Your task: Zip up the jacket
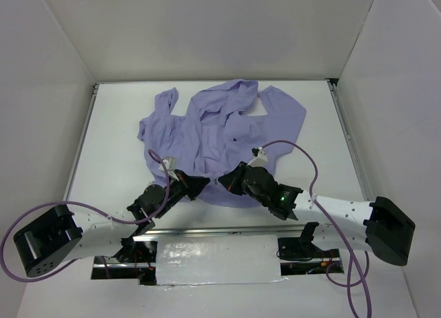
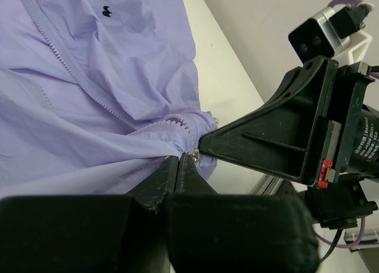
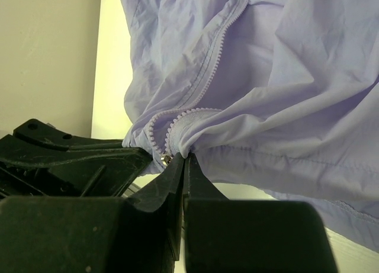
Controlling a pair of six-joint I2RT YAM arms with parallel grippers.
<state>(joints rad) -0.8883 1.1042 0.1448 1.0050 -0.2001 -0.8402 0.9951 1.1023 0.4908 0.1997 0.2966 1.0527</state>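
The lavender jacket (image 1: 220, 135) lies spread on the white table, hood toward the back, front unzipped. A tiny dark mark (image 2: 108, 11) shows on its chest. My left gripper (image 1: 204, 187) and right gripper (image 1: 225, 183) meet tip to tip at the near hem. In the left wrist view the left gripper (image 2: 180, 157) is shut on the bunched hem beside the zipper teeth (image 2: 80, 80). In the right wrist view the right gripper (image 3: 186, 156) is shut on the hem at the other zipper edge. A small metal zipper part (image 3: 166, 159) sits just left of its tips.
White walls enclose the table (image 1: 324, 125) on three sides. A metal rail (image 1: 220, 230) runs along the near edge, with a foil-covered patch (image 1: 217, 261) below it. Purple cables (image 1: 306, 156) loop above both arms.
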